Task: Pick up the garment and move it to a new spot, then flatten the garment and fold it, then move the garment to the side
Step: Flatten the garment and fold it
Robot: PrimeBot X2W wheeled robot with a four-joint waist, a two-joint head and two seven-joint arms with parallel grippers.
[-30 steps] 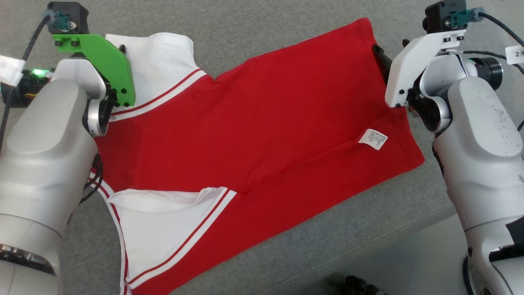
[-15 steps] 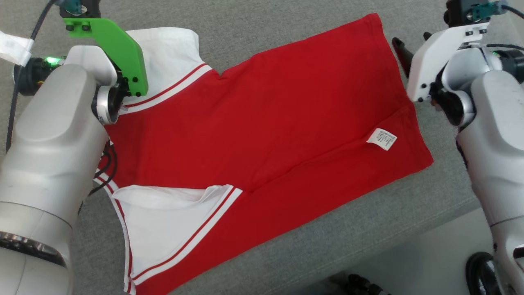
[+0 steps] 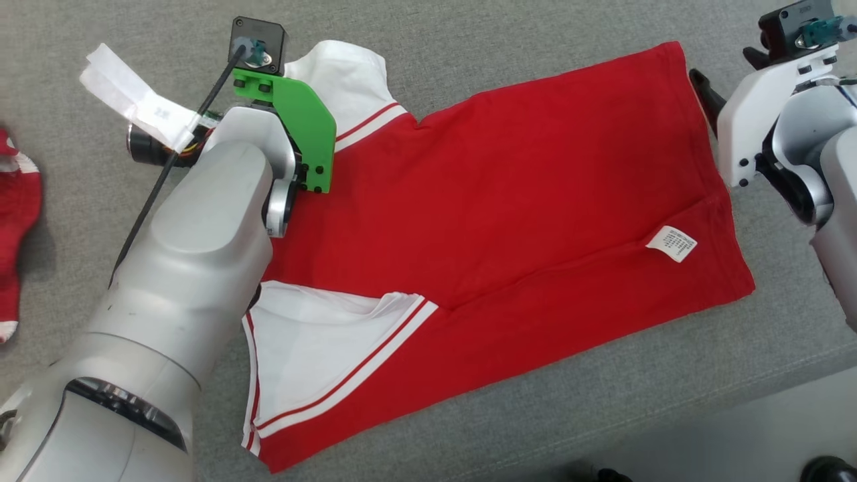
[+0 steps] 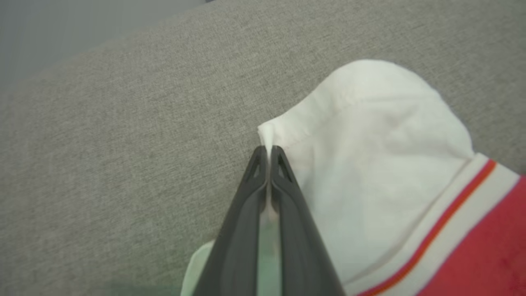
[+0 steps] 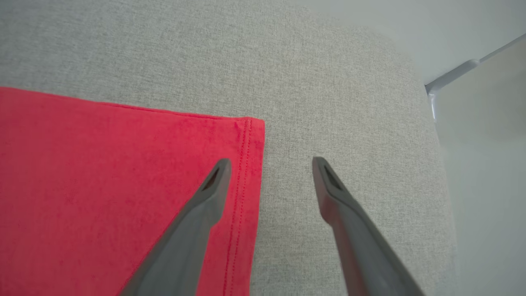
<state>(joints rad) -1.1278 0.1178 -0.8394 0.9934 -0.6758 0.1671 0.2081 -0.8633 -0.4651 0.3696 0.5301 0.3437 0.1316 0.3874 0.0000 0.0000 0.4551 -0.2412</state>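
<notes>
Head view: the red garment lies spread flat on the grey fabric surface. It reaches from left of centre toward the right edge, and its lower right corner is near the surface's front edge.
Open room: bare grey cloth runs along the whole far side of the garment. More of it lies to the left, between the garment and a second red-and-white piece at the left edge of the view.
Front edge: a seam runs slantwise across the lower right, with a pale floor beyond it.
Left gripper: fingers pressed together, pinching the hem corner of the far white sleeve. A sliver of white cloth shows between the tips.
Right gripper: fingers spread wide, astride the garment's side hem just short of its far right corner. One tip is over red cloth, the other over bare grey; I cannot tell whether they touch.
Garment: soft red knit with white sleeves trimmed in white bands and a thin red stripe. The hem has two rows of stitching, and a small white care label sits on a seam near the right end.
Near sleeve: white, folded inward over the red body.
Surface: coarse woven grey fabric, rounded at its corner in the right wrist view.
</notes>
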